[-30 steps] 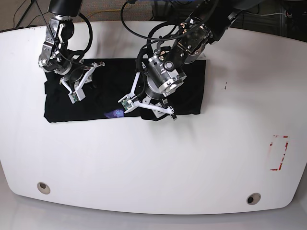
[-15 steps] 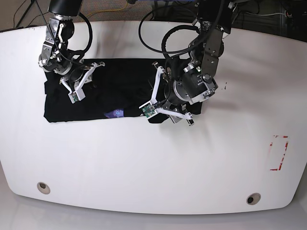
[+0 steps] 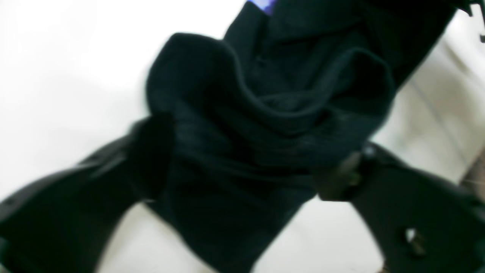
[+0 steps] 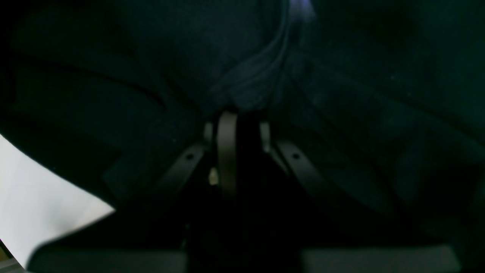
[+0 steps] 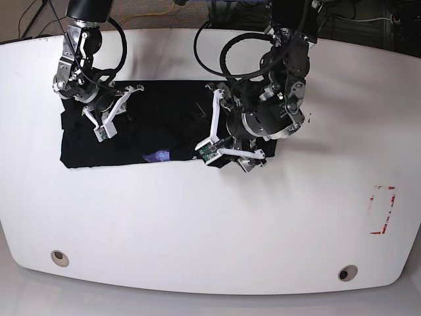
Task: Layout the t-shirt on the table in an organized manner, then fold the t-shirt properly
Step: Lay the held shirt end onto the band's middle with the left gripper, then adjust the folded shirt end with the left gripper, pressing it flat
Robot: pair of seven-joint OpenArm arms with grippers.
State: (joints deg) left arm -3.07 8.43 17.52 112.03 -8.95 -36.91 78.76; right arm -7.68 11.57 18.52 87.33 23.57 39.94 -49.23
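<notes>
On the white table (image 5: 197,224), base view, the black t-shirt (image 5: 164,128) lies spread at the upper left, both arms over it. Left wrist view: the left gripper (image 3: 242,167) stands wide apart high above bunched cloth. Right wrist view: the right gripper (image 4: 237,129) is pressed together on dark fabric.

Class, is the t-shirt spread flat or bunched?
Partly bunched: the t-shirt lies as a band, its end rumpled below the left gripper's fingers.

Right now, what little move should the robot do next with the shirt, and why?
Probably lower the left fingers to the cloth: they stand wide open above a bunched fold of the t-shirt, while the right gripper is shut at the other end.
</notes>
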